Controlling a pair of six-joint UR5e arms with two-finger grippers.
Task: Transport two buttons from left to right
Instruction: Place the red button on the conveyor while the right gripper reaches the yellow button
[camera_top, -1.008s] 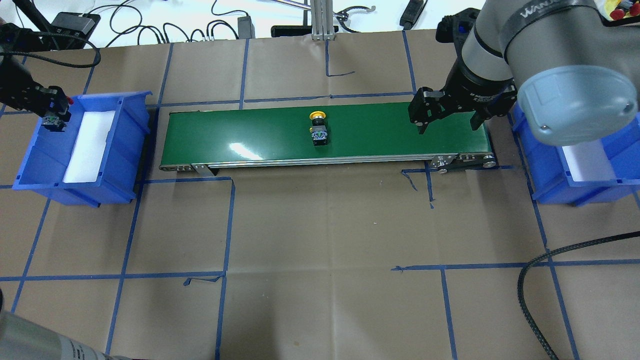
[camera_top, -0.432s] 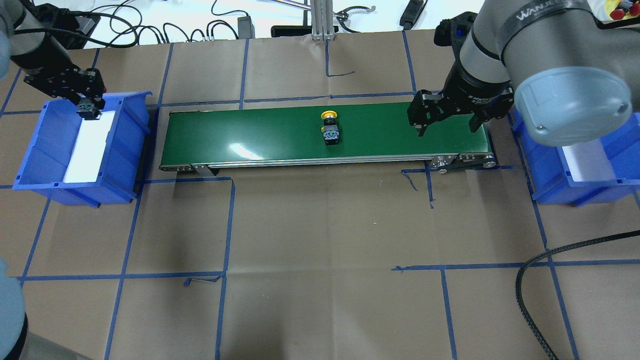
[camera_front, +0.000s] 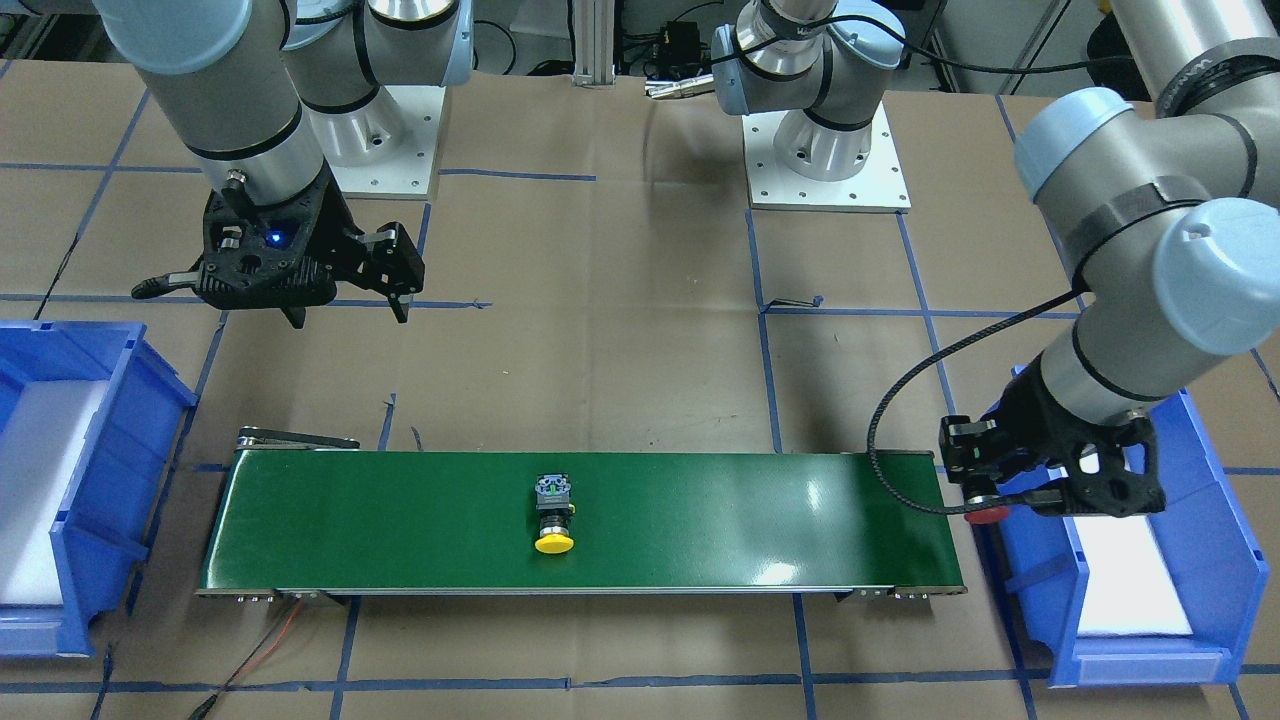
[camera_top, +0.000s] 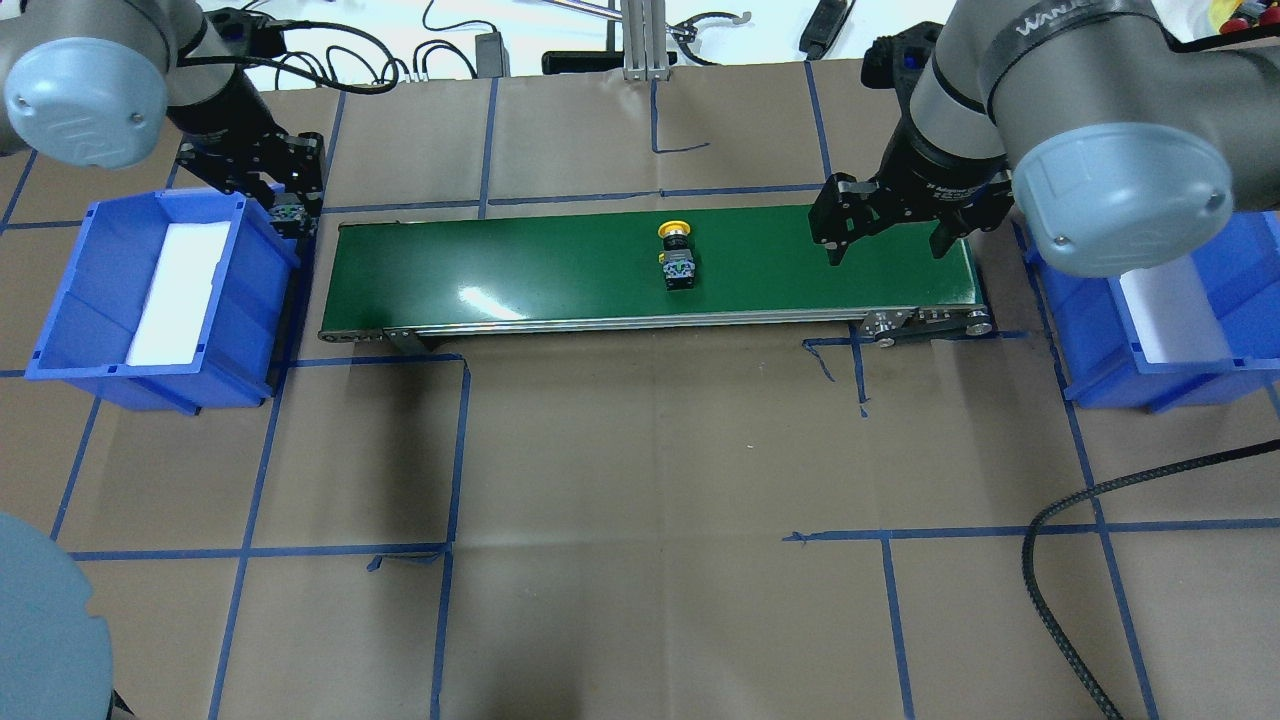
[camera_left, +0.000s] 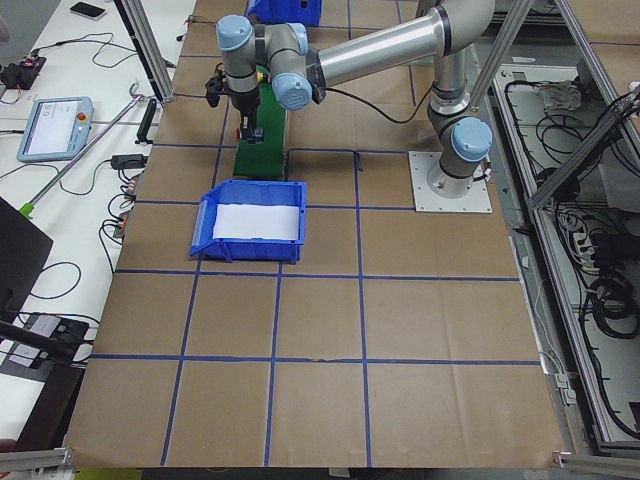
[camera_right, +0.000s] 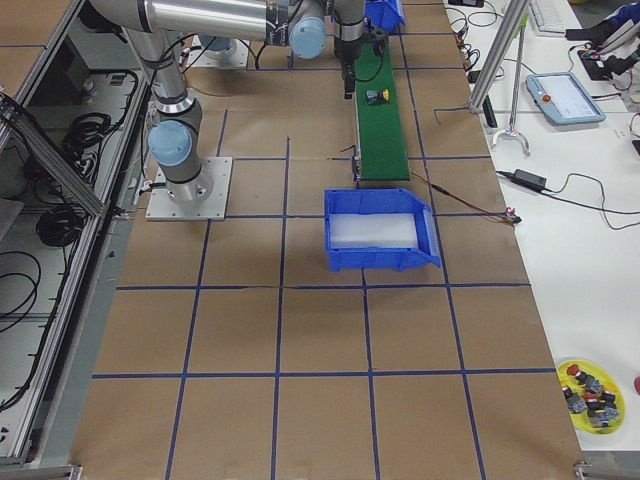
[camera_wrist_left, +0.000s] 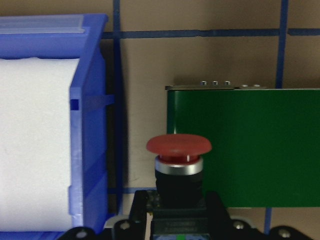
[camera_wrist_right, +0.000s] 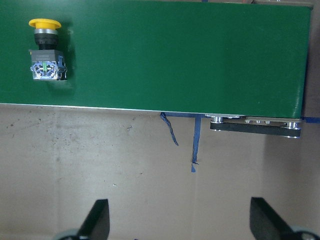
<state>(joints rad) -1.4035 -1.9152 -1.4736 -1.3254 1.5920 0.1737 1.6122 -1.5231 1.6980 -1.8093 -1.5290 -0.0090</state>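
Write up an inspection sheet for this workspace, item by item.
Surface: table covered in brown paper with a blue tape grid; a green conveyor belt runs across it.
Job's things: yellow button lies on its side mid-belt; red button is held between the left bin and the belt; right bin is white-padded.
Clutter: nothing seen.
Pincers: left pincer is shut on the red button; right pincer is open over the table beside the belt's right end.
Cables: black braided cable on the table's right; thin wires by the belt's right end.
Surroundings: bench leads; teach pendant; yellow dish of spare buttons.
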